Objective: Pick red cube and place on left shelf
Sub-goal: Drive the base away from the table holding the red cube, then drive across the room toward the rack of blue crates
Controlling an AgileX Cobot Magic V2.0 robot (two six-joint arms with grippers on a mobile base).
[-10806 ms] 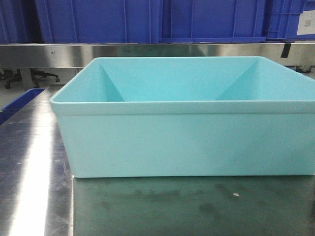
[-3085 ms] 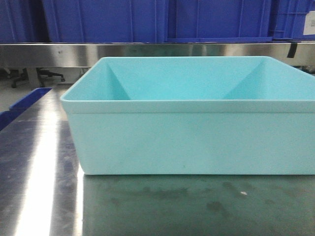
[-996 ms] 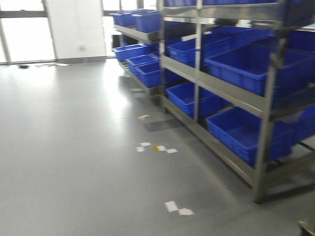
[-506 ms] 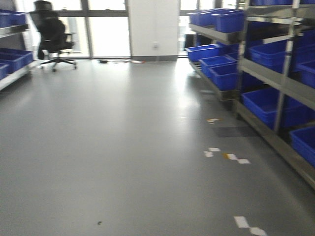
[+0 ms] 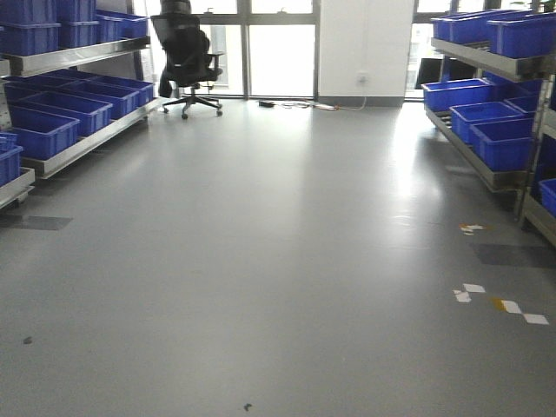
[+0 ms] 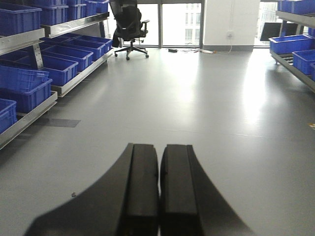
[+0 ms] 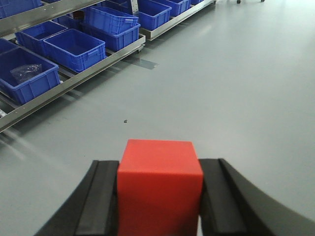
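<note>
I see the red cube (image 7: 160, 184) clamped in my right gripper (image 7: 160, 196), one black finger (image 7: 104, 199) pressed against each of its side faces, and it rides above the grey floor (image 5: 278, 243) rather than resting on anything. In the right wrist view the left shelf (image 7: 78, 81) runs along the upper left. Its steel rail carries a row of blue crates (image 7: 74, 46), and it stands well apart from the cube. My left gripper (image 6: 158, 187) has its two black pads pressed together with nothing between them, pointing down the open aisle. From the front camera I look along that aisle: the left shelf lines the left side, another rack (image 5: 486, 165) of blue crates lines the right, and a black office chair (image 5: 187, 56) stands near the bright windows (image 5: 278, 52) at the far end. A few pale tape scraps (image 5: 499, 304) lie on the floor toward the right rack.
</note>
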